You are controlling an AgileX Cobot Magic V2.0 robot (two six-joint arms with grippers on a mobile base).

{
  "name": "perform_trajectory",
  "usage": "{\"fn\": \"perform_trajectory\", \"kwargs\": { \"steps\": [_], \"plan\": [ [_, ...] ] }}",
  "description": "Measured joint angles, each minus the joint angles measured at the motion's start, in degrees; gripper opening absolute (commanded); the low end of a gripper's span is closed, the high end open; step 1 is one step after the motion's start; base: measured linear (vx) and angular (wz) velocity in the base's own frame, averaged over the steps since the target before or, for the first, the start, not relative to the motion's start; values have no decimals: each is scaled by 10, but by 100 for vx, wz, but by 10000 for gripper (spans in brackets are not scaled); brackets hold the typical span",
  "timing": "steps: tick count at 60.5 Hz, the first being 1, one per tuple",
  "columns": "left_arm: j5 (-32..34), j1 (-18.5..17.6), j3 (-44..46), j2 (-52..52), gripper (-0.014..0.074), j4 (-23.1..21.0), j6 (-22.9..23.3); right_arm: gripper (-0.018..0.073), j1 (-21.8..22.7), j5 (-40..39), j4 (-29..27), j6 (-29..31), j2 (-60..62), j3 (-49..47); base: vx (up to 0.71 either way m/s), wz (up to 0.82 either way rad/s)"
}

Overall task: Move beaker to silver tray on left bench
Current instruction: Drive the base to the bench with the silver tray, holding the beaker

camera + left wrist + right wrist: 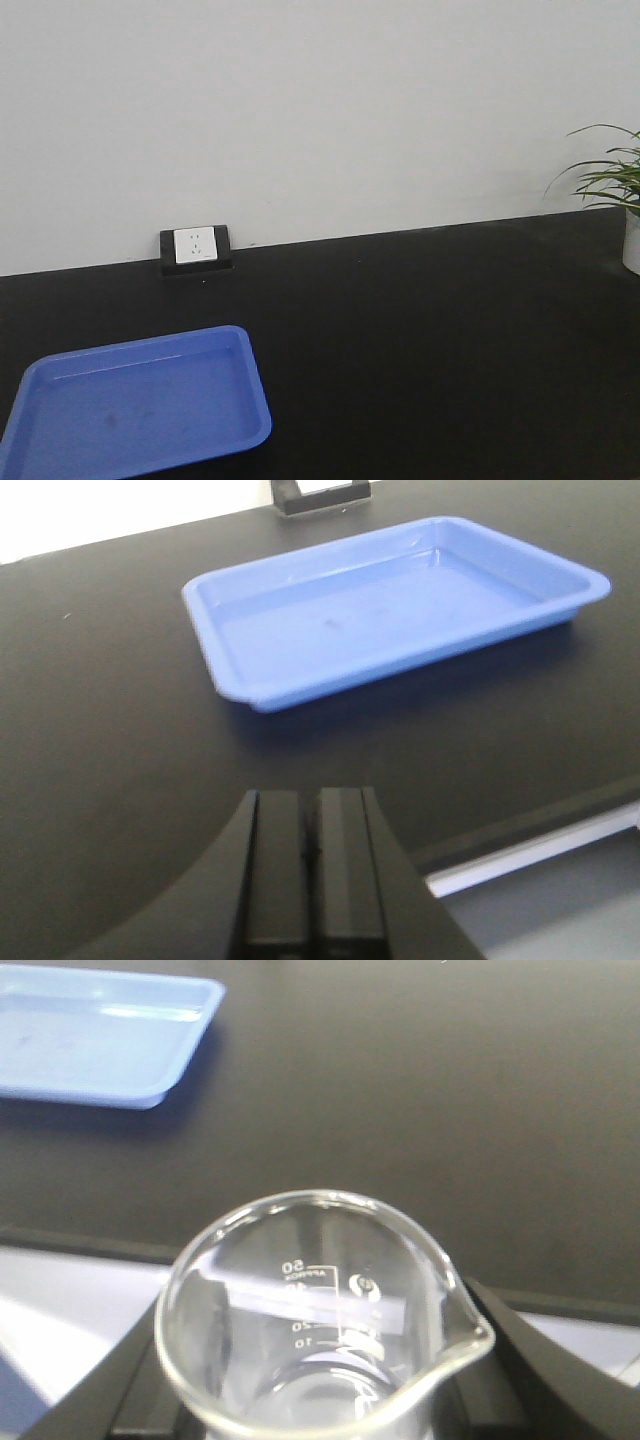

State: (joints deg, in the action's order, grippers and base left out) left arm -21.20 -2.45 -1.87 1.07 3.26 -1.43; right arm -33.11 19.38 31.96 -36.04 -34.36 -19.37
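Observation:
In the right wrist view a small clear glass beaker (320, 1320) with printed volume marks and a pouring spout stands upright between the black jaws of my right gripper (320, 1405), which is shut on it. It hangs over the front edge of a black worktop (420, 1120). My left gripper (311, 810) is shut with nothing in it, low over the same black top, near its front edge. The silver tray is out of view. I cannot tell whether this counter is the left bench. Neither gripper shows in the front view.
An empty blue plastic tray (255, 380) lies on the black top at the front left, ahead of the left gripper (380, 620) and to the far left of the beaker (100, 1040). A wall socket box (196, 247) sits at the back. A potted plant (615, 180) stands at the far right.

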Motion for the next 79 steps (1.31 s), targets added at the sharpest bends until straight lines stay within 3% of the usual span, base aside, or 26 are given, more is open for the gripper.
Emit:
{"fn": "perform_trajectory", "kwargs": {
  "steps": [79],
  "plan": [
    [0,0,0,0,1,0,0,-11,0,0,0,0,0,0,-32,25]
  ]
}}
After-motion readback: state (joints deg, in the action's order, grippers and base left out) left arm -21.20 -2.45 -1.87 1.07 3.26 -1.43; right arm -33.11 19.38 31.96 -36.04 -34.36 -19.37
